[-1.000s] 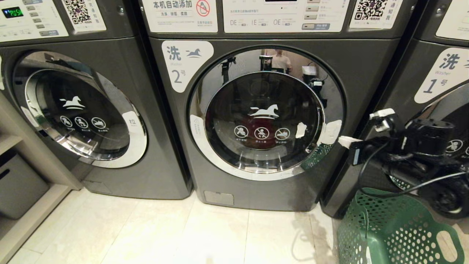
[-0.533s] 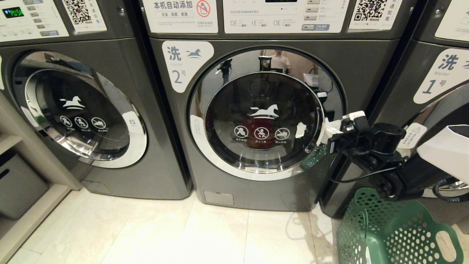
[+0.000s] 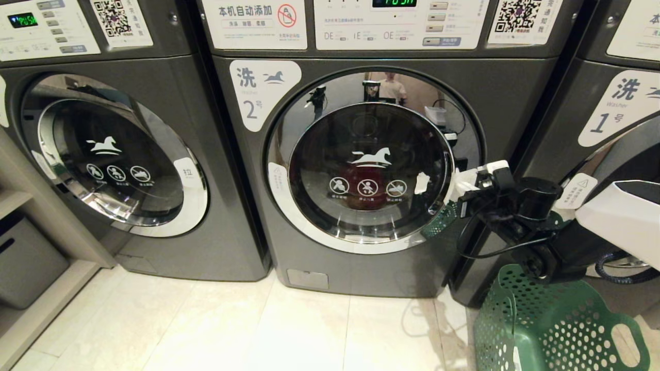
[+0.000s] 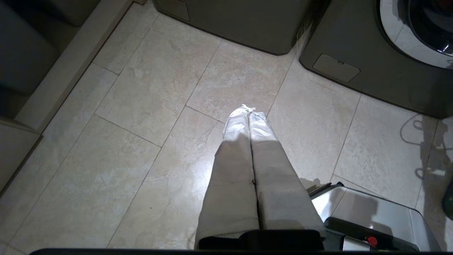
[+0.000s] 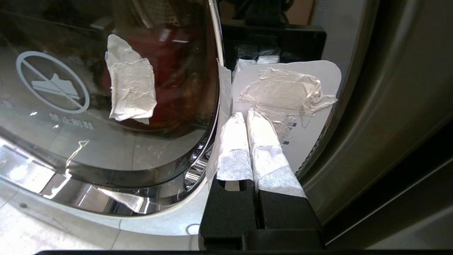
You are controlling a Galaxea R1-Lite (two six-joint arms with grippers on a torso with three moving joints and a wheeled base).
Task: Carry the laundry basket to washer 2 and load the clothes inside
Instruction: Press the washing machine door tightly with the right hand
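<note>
Laundry basket point(image 3: 559, 330): on floor point(image 3: 258, 330), nearest, front of washer 1 point(image 3: 613, 129), right of washer 2 point(image 3: 361, 165). Left gripper point(image 4: 249, 110): fingers pressed together, empty, above floor tiles. Right gripper point(image 5: 246, 117): fingers together, tips at taped white tab point(image 5: 286, 95) on right rim of washer 2 door; door closed, red garment point(image 3: 361, 188) dimly visible behind glass.
</note>
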